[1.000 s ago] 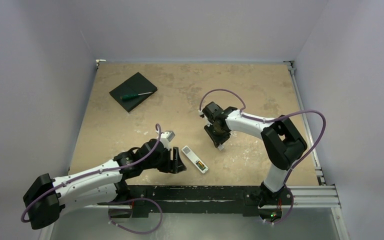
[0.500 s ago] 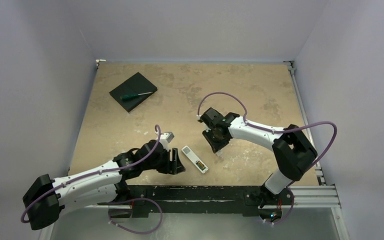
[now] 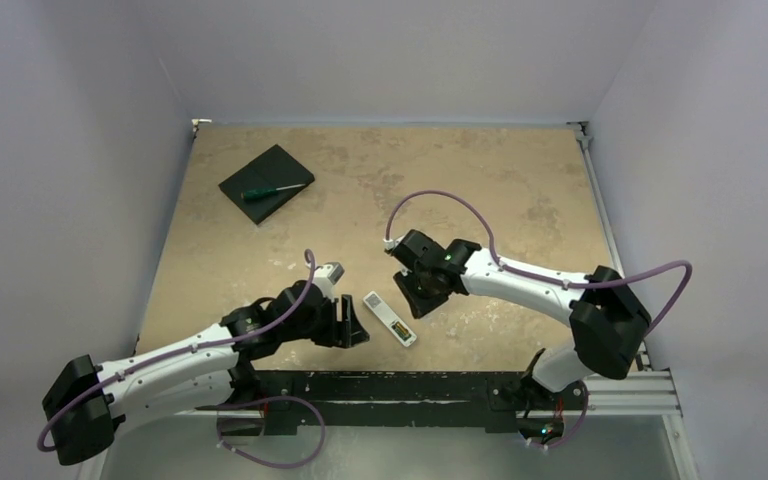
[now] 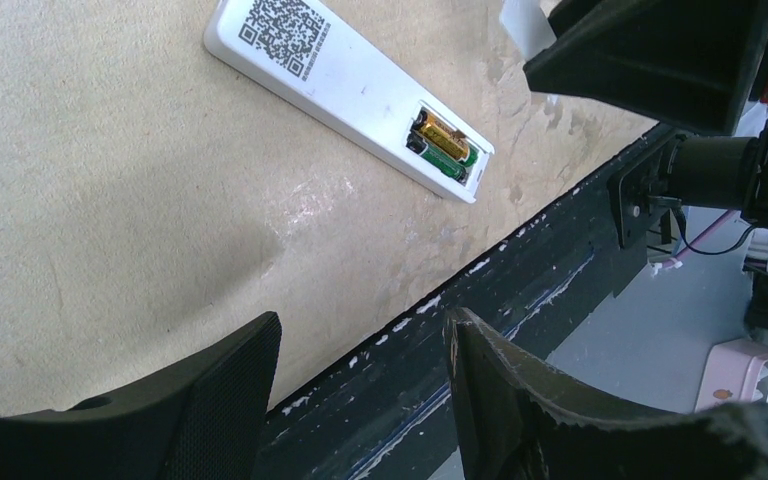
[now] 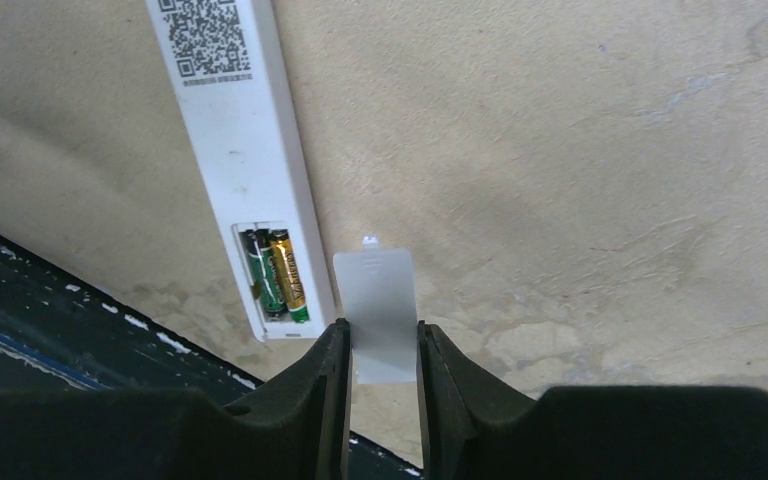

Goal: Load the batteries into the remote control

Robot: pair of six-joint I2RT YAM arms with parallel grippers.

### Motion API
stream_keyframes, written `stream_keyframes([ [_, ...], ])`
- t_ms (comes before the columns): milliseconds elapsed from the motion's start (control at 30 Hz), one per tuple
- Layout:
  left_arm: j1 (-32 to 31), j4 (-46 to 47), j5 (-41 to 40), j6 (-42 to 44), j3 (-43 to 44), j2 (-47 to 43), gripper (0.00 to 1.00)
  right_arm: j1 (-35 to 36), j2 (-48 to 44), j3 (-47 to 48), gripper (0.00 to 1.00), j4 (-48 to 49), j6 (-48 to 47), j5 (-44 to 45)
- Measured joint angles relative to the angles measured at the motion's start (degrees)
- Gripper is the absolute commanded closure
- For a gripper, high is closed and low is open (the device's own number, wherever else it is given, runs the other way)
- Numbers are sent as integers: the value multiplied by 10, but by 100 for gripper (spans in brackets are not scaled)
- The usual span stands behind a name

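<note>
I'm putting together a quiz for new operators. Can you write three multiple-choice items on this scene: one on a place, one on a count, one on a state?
1. Where does the screwdriver lie?
A. on the black pad
B. in the near right corner
C. in the far right corner

2. How many batteries sit in the remote control?
A. none
B. one
C. two

3. What is the right gripper doing?
A. standing open and empty
B. pinching the white battery cover
C. pinching a battery

Answers:
1. A: it rests across the pad at the far left.
2. C: two lie side by side in the open compartment.
3. B: the cover stands between its fingers, beside the compartment.
</note>
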Motion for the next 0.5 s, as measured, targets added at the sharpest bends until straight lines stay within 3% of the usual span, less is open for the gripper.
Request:
stream_keyframes([
  [500,0,-10,0,1,-9,-7,39,87,19,-6,77,10,69,4],
])
